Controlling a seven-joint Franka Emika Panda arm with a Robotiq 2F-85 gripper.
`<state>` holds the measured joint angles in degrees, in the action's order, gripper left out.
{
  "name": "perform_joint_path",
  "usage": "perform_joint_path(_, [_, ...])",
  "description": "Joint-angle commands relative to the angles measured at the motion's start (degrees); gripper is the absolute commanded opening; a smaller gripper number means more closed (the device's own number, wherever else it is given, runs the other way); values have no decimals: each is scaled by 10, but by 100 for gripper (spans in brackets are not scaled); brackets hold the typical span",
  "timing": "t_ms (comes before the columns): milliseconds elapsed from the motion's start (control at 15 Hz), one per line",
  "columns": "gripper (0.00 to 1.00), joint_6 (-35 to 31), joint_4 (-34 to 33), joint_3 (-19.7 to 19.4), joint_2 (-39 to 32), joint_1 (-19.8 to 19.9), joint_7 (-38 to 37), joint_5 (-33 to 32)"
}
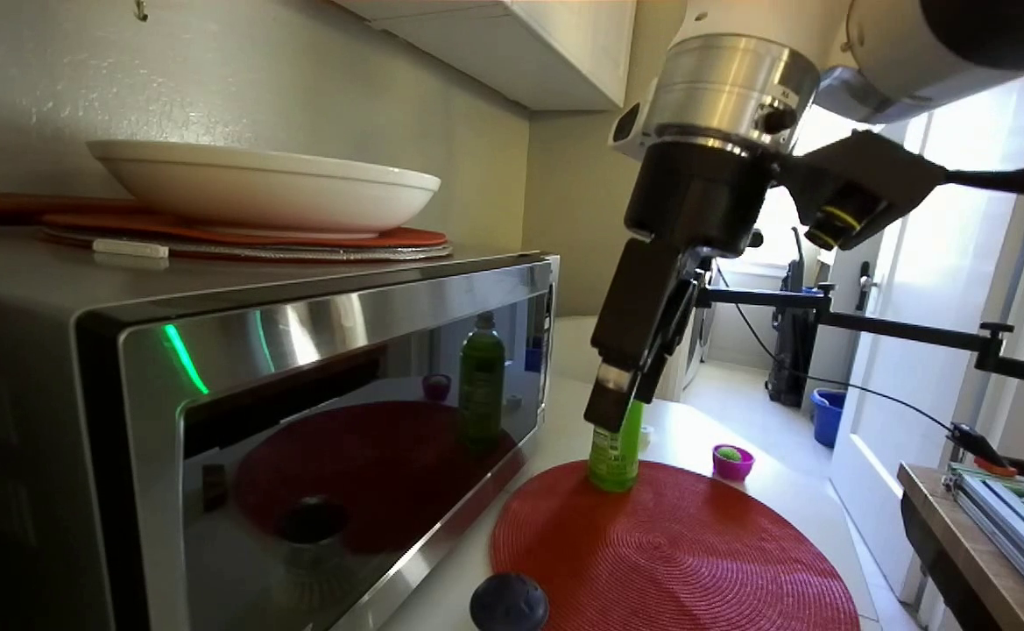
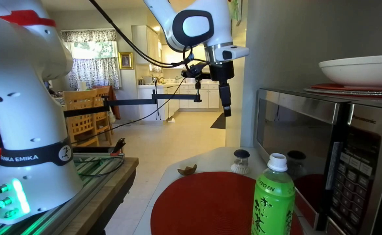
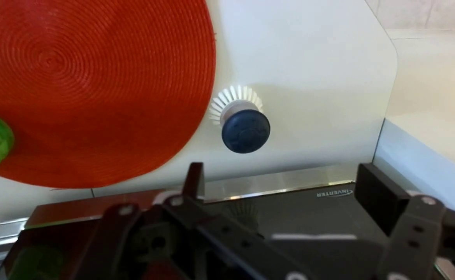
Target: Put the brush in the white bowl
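Observation:
The brush stands upright on the white counter beside the red mat, close to the microwave front. In the wrist view its dark round knob (image 3: 246, 131) and whitish bristles show; it also shows in both exterior views (image 1: 509, 602) (image 2: 241, 160). The cream-white bowl (image 1: 266, 188) sits on top of the microwave on reddish flat pieces, and shows in both exterior views (image 2: 364, 70); it is out of the wrist view. My gripper (image 3: 281, 177) is open and empty, its fingers wide apart. It hangs above the counter in both exterior views (image 1: 627, 405) (image 2: 226, 111), higher than the brush and apart from it.
The microwave (image 1: 336, 333) stands along the counter. A green bottle (image 2: 272, 199) stands on the round red mat (image 2: 204, 202). A small purple cup (image 1: 732, 462) with something green in it lies beyond the mat. A brown piece (image 2: 187, 169) lies near the counter edge.

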<state>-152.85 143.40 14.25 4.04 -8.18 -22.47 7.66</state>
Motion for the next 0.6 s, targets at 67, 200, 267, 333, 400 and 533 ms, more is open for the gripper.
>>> perform_joint_path(67, [100, -55, -4, -14, -56, -5, -32, -38])
perform_joint_path(200, [100, -81, -6, -26, -82, -9, -58, -65])
perform_joint_path(267, [100, -94, -6, -34, -95, -12, -68, -76])
perform_joint_path(333, [100, -101, -7, -41, -105, -16, -76, -83])
perform_joint_path(400, [100, -112, -8, -46, -119, -19, -77, -79])
perform_joint_path(533, [100, -135, -11, -55, -142, -28, -71, -67])
